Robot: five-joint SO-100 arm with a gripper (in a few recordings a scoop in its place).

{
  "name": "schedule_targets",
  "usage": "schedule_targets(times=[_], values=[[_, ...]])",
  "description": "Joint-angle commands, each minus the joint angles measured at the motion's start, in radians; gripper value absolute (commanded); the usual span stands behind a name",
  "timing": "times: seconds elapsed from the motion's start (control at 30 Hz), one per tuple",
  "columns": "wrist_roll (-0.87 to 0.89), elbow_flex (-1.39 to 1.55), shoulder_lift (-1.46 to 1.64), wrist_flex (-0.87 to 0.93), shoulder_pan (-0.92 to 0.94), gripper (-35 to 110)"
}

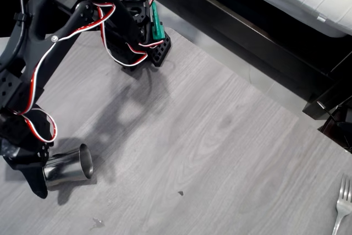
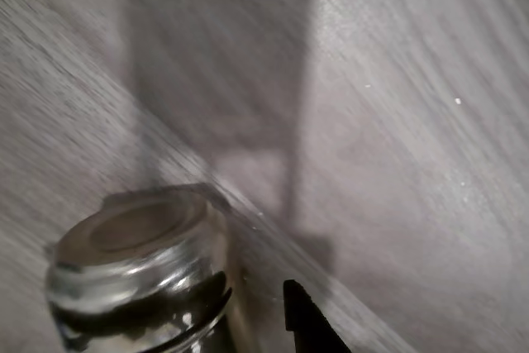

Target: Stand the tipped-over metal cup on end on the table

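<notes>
one metal cup between jaws, one fork

I note the metal cup lying on its side at the lower left of the overhead view, its open rim facing right. It is shiny steel, smooth and slightly tapered. It rests on the desk, a grey wood-grain laminate with small dark specks.

metal cup at bottom left of wrist view, blurred, shiny, dark reflection low on wall. black finger tip just right of cup, bottom centre. grey wood-grain counter beyond, large soft shadow upper centre.
</notes>
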Motion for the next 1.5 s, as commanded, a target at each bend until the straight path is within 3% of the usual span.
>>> schedule_targets(times=[0.0, 0.33, 0.53, 0.9, 1.27, 1.37, 1.47], values=[[-0.006, -0.032, -0.003, -0.020, -0.012, 42], [-0.020, -0.086, -0.074, -0.046, -0.015, 41], [-0.020, -0.172, -0.158, -0.043, -0.014, 0], [-0.020, -0.218, -0.172, -0.020, -0.015, 0], [-0.138, -0.199, 0.264, -0.044, -0.089, 0], [-0.259, 0.029, 0.428, -0.285, -0.129, 0], [-0.417, 0.411, 0.615, -0.704, -0.172, 0]])
